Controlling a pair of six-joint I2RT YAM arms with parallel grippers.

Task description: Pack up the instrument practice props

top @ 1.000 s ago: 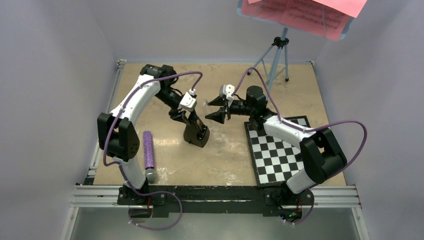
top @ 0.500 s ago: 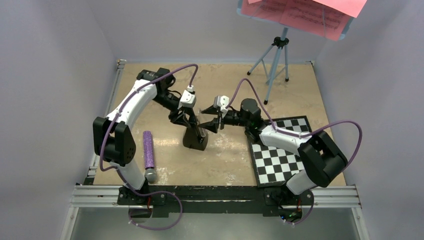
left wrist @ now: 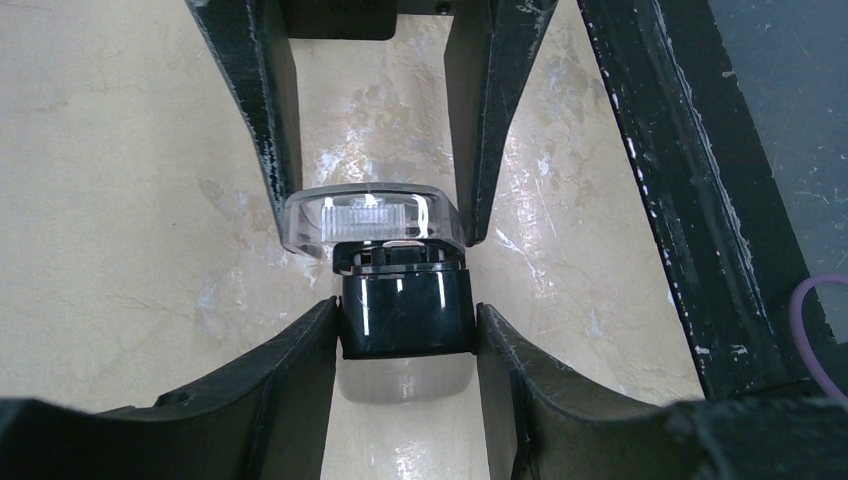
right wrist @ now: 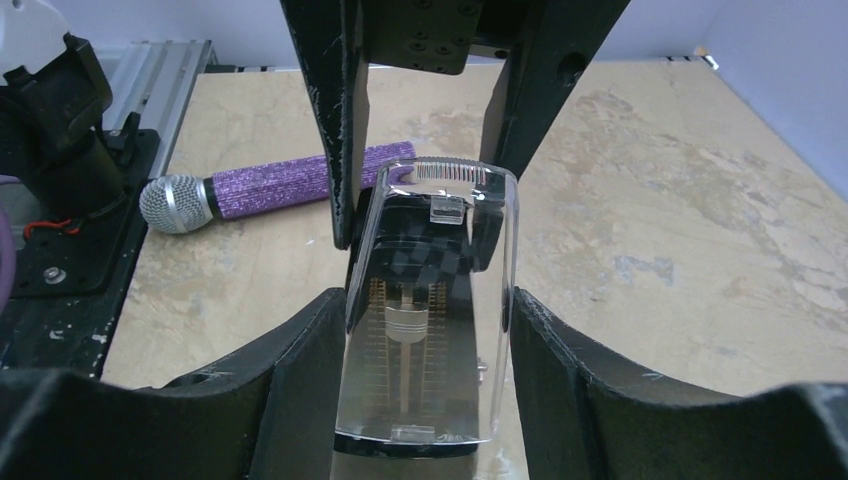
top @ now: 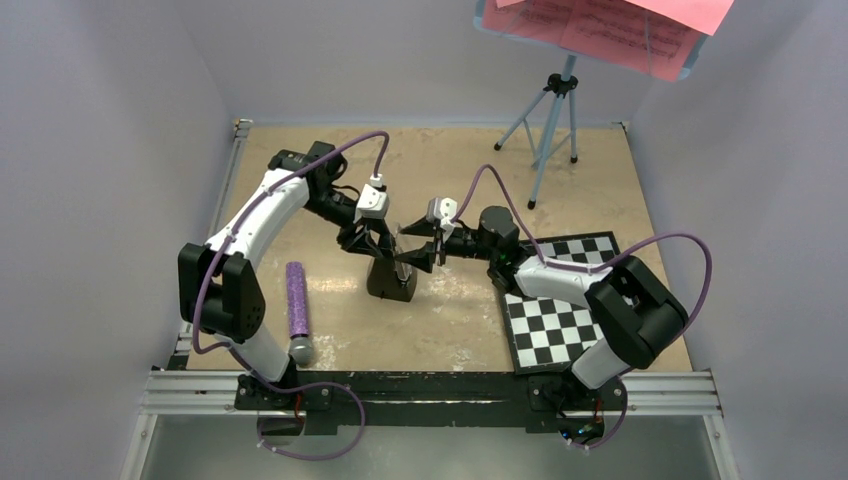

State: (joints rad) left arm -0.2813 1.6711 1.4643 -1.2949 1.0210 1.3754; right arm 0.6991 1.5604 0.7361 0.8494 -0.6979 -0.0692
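The black pyramid-shaped metronome (top: 392, 280) stands on the table at mid-left. My left gripper (top: 387, 258) is shut on its upper body; the left wrist view shows the black body (left wrist: 405, 315) pinched between both jaws (left wrist: 405, 312). My right gripper (top: 410, 257) reaches in from the right, and its jaws (right wrist: 430, 300) touch both sides of the clear cover (right wrist: 432, 300), which lies against the metronome's front. The light-blue music stand (top: 556, 100) stands at the back right, with the pink pages (top: 610, 28) on its desk.
A purple glitter microphone (top: 297, 308) lies at the front left; it also shows in the right wrist view (right wrist: 270, 190). A black-and-white checkered board (top: 555, 310) lies at the front right under the right arm. Walls enclose the table on three sides.
My right gripper has moved a little left to the metronome, still holding its clear cover. My left gripper has shifted a little left and stood the metronome more upright.
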